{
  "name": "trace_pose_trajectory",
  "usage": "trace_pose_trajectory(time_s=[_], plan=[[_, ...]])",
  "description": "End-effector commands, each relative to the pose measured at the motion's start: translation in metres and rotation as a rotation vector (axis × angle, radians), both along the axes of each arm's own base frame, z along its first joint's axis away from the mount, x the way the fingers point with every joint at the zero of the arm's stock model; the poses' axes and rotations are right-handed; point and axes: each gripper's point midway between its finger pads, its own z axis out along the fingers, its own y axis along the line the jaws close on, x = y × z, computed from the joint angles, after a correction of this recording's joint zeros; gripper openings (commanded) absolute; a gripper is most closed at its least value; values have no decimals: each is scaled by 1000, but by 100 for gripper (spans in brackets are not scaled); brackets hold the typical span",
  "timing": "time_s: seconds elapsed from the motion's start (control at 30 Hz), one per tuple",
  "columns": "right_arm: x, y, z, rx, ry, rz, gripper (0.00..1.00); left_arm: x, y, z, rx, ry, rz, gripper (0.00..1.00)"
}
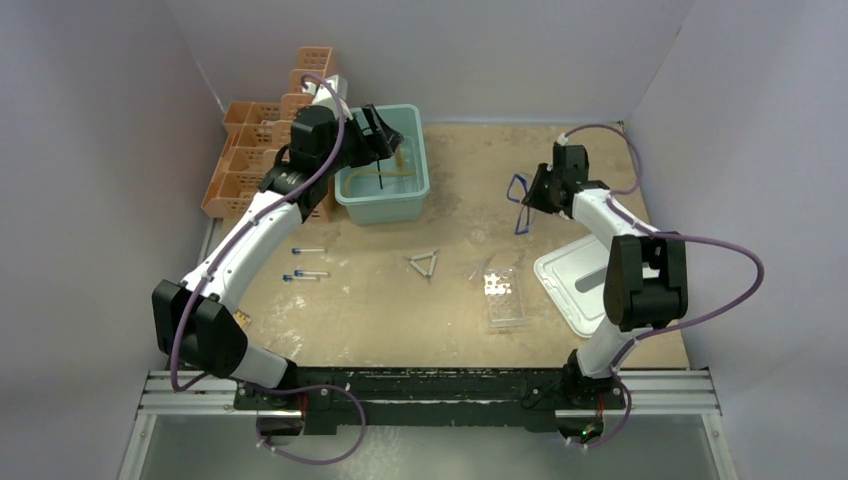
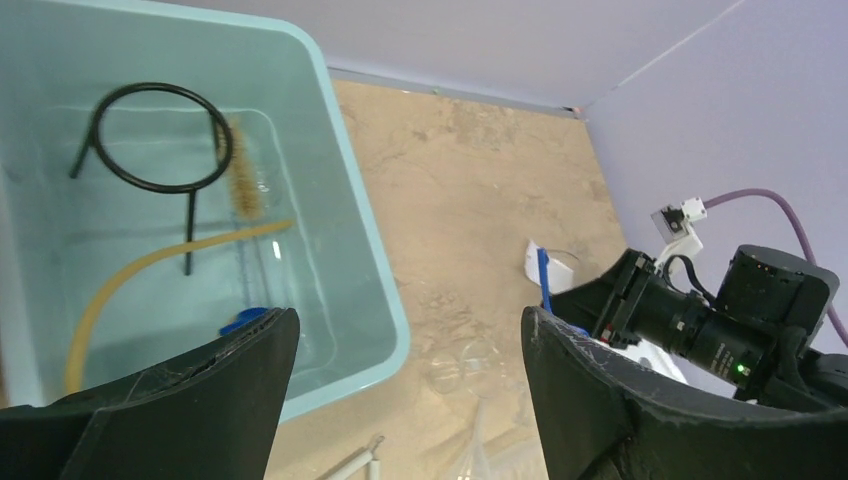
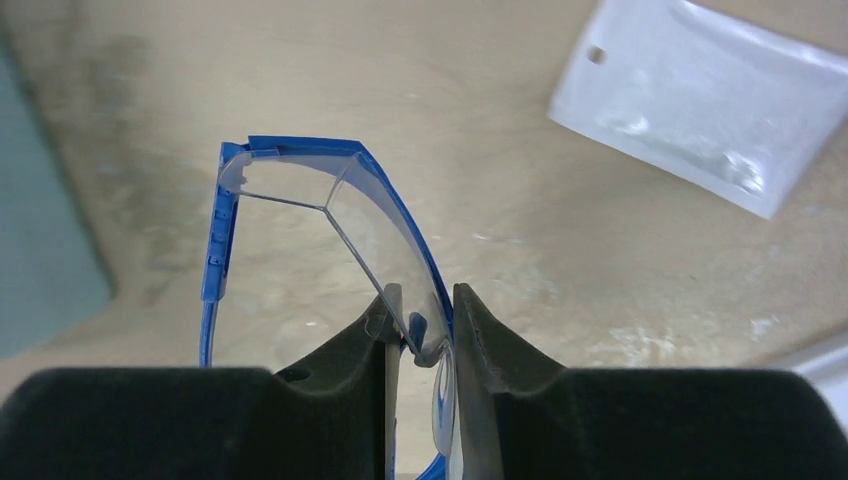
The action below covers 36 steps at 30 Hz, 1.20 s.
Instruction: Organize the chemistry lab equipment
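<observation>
Left jaws: spread wide and holding nothing, hanging over the far part of the teal tub [image 2: 350, 180].
Right jaws: closed on the lens of the blue-framed goggles [image 3: 350, 220], pinching it near the frame's edge.
Goggles' place: toward the counter's far right corner; whether they are clear of the counter [image 1: 470, 170] cannot be told.
Tub: at the far left of the counter, beside the orange lattice basket rack [image 1: 265, 150].
In the tub: black wire ring with stem [image 2: 189, 230], amber hose [image 2: 150, 262], a bristle brush [image 2: 243, 170].
Blue-capped clear tubes [image 1: 308, 250]: three, lying near the left edge.
Wire triangle [image 1: 425, 264]: flat at mid-counter.
Clear tube rack [image 1: 503, 298]: right of the triangle, nearer the front edge, just beside a white tray [image 1: 575, 280].
</observation>
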Motion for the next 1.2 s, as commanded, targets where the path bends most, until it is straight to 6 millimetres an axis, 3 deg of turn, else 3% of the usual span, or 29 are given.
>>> trace_pose_trajectory(time_s=[0.0, 0.1, 0.2, 0.43, 0.73, 0.87, 1.0, 1.17], plan=[[26, 35, 74, 137, -221, 152, 25, 4, -25, 15, -143, -16, -89, 81], [33, 51, 106, 201, -320, 221, 26, 11, -48, 31, -334, 14, -138, 81], [31, 70, 130, 296, -353, 293, 26, 10, -85, 55, -508, 11, -285, 79], [24, 116, 184, 494, -433, 433, 28, -2, -145, 44, -479, 0, -462, 78], [7, 139, 222, 627, -472, 529, 30, -12, -171, 46, -522, -18, -574, 78], [-1, 146, 234, 683, -461, 569, 31, -9, -170, 34, -490, 2, -548, 66], [-9, 151, 240, 720, -443, 603, 31, -10, -172, 40, -490, -9, -561, 50], [-13, 152, 239, 723, -431, 622, 31, -14, -178, 47, -541, -9, -590, 39]])
